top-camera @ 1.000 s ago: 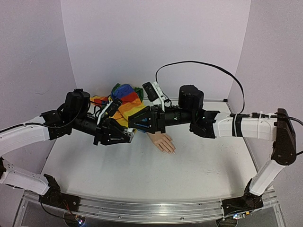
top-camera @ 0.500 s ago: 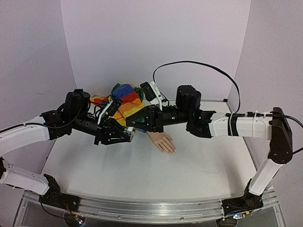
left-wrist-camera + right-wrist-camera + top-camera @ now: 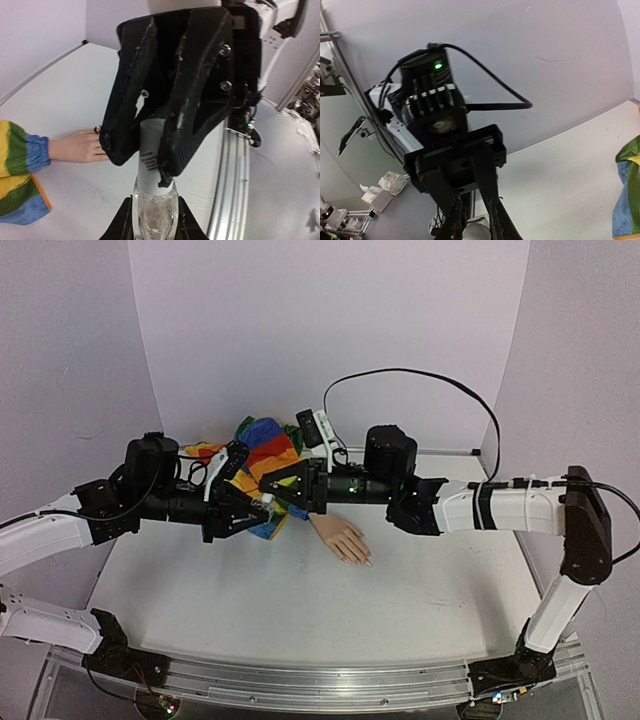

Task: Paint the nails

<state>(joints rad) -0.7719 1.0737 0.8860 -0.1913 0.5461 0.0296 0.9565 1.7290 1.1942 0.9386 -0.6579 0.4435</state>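
Observation:
My left gripper is shut on a small clear bottle, held above the table. From the opposite side, my right gripper is shut on the bottle's white cap, its black fingers clamping both sides. The peach mannequin hand lies flat on the table to the right of the bottle, its rainbow sleeve behind the grippers. The nails are tiny pale tips at the finger ends. In the left wrist view the right gripper's finger hides them.
Both arms meet over the back middle of the white table. A black cable loops above the right arm. Purple walls close in the back and sides, and a metal rail runs along the near edge.
The right gripper has closed from partly open onto the bottle's cap and reached a little further left. The left arm has drawn slightly back to the left with the bottle.

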